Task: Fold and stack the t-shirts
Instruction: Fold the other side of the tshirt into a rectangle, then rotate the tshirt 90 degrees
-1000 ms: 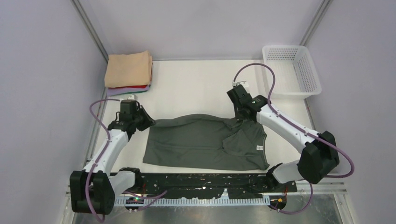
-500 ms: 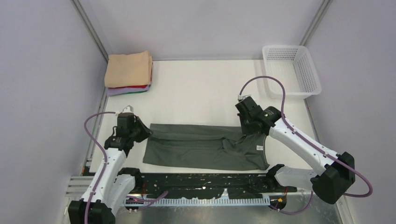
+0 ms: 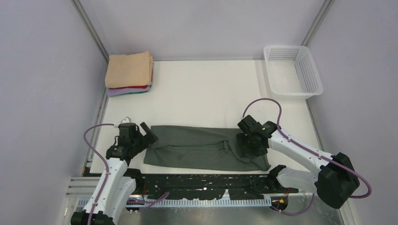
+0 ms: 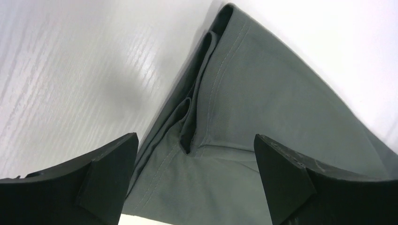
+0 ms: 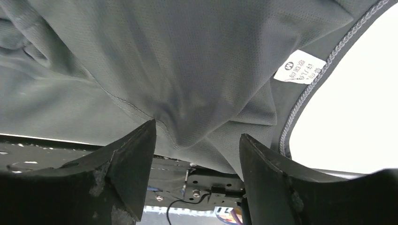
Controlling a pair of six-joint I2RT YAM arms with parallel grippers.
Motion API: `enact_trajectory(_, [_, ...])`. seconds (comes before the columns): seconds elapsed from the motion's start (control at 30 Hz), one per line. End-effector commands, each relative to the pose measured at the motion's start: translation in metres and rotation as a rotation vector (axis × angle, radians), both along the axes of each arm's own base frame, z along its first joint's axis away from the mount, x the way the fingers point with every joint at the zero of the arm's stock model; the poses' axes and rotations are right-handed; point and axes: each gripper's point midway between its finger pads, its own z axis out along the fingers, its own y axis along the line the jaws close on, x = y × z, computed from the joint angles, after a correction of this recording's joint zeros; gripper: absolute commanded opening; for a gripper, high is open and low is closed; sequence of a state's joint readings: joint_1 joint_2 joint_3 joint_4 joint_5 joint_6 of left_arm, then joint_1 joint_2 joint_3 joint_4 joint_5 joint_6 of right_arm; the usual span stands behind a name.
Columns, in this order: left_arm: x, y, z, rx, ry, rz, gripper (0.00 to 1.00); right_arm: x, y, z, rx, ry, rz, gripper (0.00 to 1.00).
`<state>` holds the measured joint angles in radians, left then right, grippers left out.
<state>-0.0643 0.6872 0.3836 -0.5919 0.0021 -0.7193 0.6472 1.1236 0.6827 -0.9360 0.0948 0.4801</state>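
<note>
1. Step in hand: the lengthwise fold. The dark grey t-shirt [image 3: 202, 149] lies doubled into a long band on the table [image 3: 202, 93], close to its near edge, with the neck label [image 5: 299, 67] at the right end.
2. The left gripper [image 4: 195, 138] stands at the band's left end with its jaws wide apart over the layered hem, holding nothing.
3. The right gripper [image 5: 197, 130] stands at the collar end, also parted. Cloth bulges in the gap but is not pinched.
4. Next move, as a judgement: a crosswise fold. This calls for a fresh grip on one end through every layer, that end then being carried over the other.
5. Count of t-shirts: five. One is grey, and four are stacked at the far-left corner: peach-tan [image 3: 129, 69] on top, then red [image 3: 136, 87], then lavender [image 3: 124, 92], then green.
6. Count of other things: one white basket [image 3: 293, 70] at the far right, and two arms.
</note>
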Motion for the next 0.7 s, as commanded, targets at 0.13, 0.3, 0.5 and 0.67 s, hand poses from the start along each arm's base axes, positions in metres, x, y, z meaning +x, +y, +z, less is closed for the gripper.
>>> enact_trajectory(0.13, [0.031,-0.012,0.068,-0.049,-0.198,-0.044,1.00,0.030,0.013,0.058,0.112,-0.223,0.004,0.80])
enact_trajectory(0.3, [0.049,-0.052,0.078,-0.214,-0.246,-0.203,1.00,0.045,0.029,0.079,0.251,-0.351,-0.074,0.99])
enact_trajectory(0.5, [0.053,-0.069,0.046,-0.278,-0.139,-0.251,0.99,0.038,0.063,0.028,0.421,-0.232,-0.172,0.95])
enact_trajectory(0.67, [0.046,-0.081,0.013,-0.319,-0.082,-0.270,1.00,0.041,0.061,-0.011,0.407,-0.184,-0.285,0.95])
